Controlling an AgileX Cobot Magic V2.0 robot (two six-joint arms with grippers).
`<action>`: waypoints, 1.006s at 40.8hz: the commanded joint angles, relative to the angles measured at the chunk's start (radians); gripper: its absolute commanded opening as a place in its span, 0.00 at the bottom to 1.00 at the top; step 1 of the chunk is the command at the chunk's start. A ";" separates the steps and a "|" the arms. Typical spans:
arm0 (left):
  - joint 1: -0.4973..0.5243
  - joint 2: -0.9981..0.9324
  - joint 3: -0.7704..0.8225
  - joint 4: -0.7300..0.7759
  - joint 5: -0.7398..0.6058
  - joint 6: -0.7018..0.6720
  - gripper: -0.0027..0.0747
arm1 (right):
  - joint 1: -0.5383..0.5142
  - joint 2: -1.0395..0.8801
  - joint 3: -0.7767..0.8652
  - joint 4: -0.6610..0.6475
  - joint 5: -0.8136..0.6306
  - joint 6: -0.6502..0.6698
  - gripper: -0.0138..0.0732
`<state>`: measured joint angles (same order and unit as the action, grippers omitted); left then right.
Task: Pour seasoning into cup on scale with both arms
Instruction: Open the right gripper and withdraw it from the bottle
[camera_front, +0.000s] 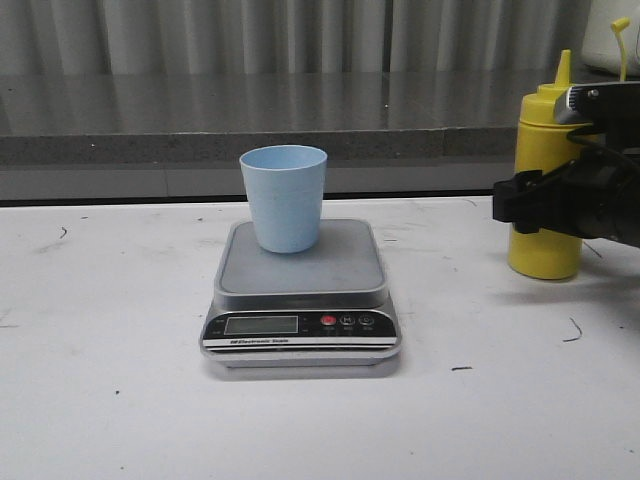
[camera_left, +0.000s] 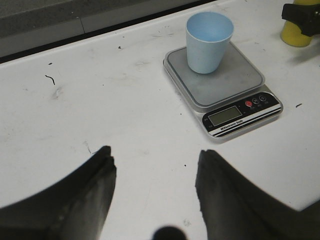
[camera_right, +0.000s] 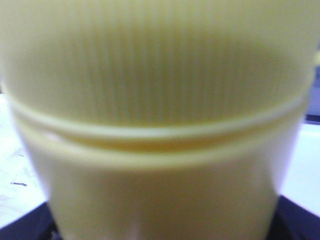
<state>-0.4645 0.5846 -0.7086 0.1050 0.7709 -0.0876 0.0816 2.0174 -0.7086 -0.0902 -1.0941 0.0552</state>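
Note:
The light blue cup (camera_front: 285, 200) stands upright on the steel platform of the scale (camera_front: 345, 272) at the table's middle. The yellow seasoning bottle (camera_front: 542, 130) stands on the table at the far right, nozzle up, its tip cover hanging off on its tether. My right gripper (camera_front: 522, 200) is closed around the bottle's middle; the bottle (camera_right: 160, 100) fills the right wrist view, dark fingers (camera_right: 296, 220) at its sides. My left gripper (camera_left: 155, 165) is open and empty above bare table, well short of the scale (camera_left: 242, 80) and cup (camera_left: 209, 42). It is out of the front view.
A grey ledge (camera_front: 200, 150) and a curtain run behind the table's back edge. The white tabletop (camera_front: 100, 330) has small dark marks. The bottle's base (camera_left: 296, 36) shows at the far edge of the left wrist view.

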 joint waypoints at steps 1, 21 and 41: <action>-0.007 0.003 -0.026 -0.005 -0.067 -0.004 0.51 | 0.001 -0.047 -0.022 0.008 -0.117 0.003 0.62; -0.007 0.003 -0.026 -0.005 -0.067 -0.004 0.51 | 0.001 -0.101 0.061 0.032 -0.152 0.003 0.84; -0.007 0.003 -0.026 -0.005 -0.067 -0.004 0.51 | 0.001 -0.386 0.339 0.032 -0.058 0.006 0.84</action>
<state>-0.4645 0.5846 -0.7086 0.1050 0.7709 -0.0876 0.0844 1.7330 -0.3934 -0.0505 -1.1160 0.0577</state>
